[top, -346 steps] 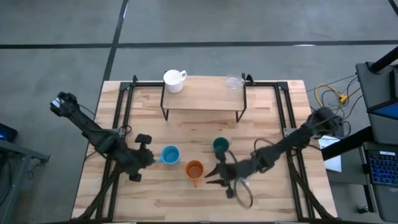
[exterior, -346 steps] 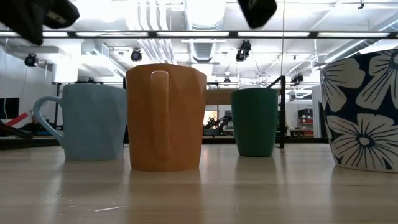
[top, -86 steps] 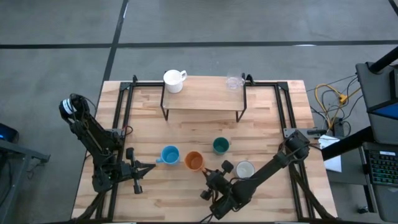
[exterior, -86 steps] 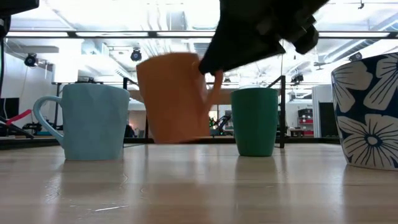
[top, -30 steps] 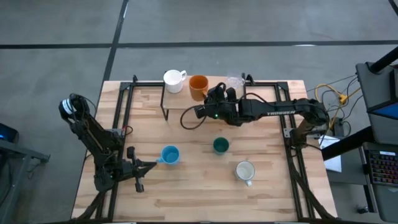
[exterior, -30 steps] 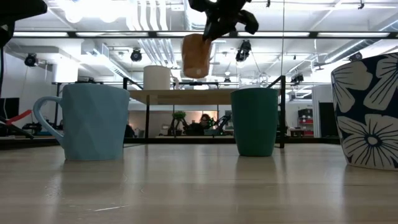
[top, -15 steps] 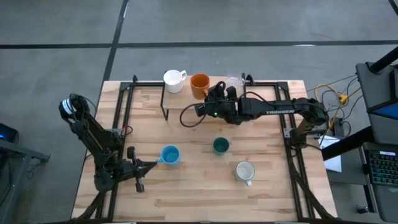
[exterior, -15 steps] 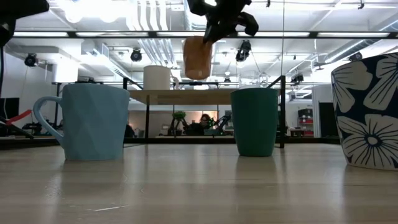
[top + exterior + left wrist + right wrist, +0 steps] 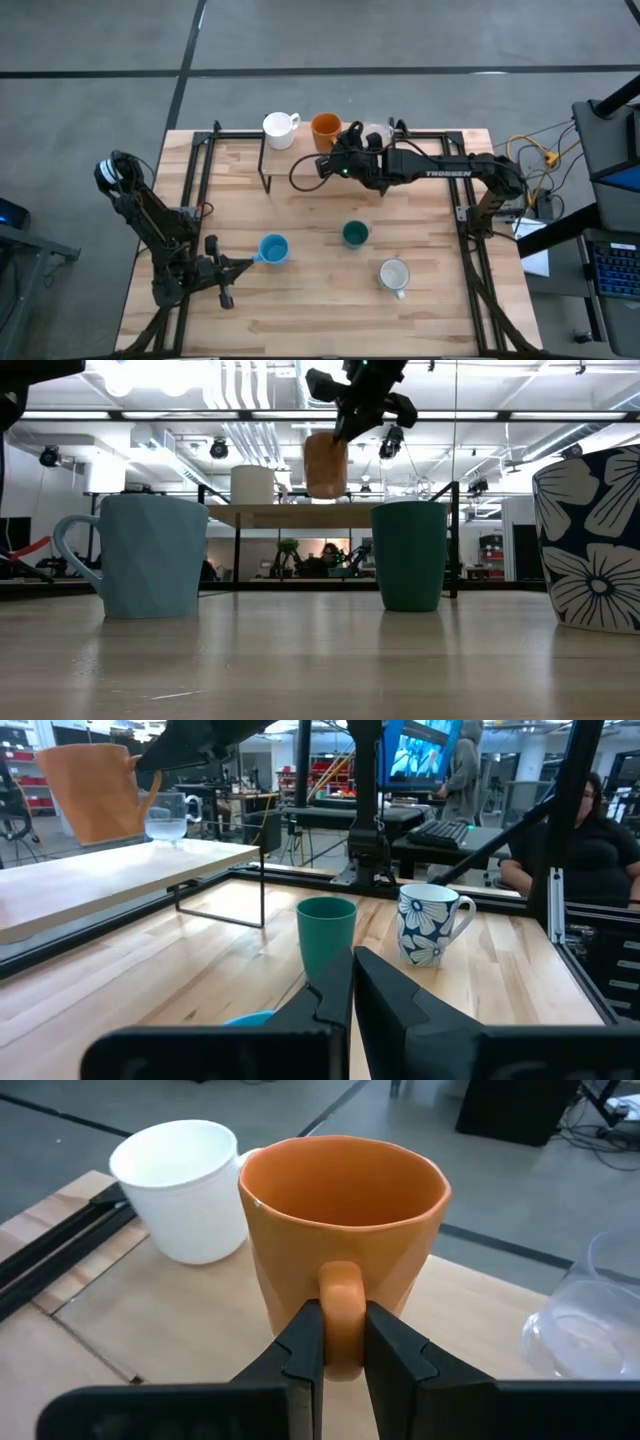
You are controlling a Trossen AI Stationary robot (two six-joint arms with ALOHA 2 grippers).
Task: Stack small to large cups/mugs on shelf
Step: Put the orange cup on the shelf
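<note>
Currently the orange mug (image 9: 335, 1245) is being held above the shelf (image 9: 330, 160) by the right pincer (image 9: 338, 1345), clamped on its handle; lowering beside the white mug (image 9: 279, 129) is being called for next.

You get even, bright overhead light on the table (image 9: 300, 300), with only soft, short shadows. In the low view, ceiling lights (image 9: 325, 375) blow out to white glare and the mugs stand backlit. The patterned mug (image 9: 590, 540), nearest that lens, is cropped at the edge. Your right wrist view holds the orange mug (image 9: 340, 1230) sharp.
</note>
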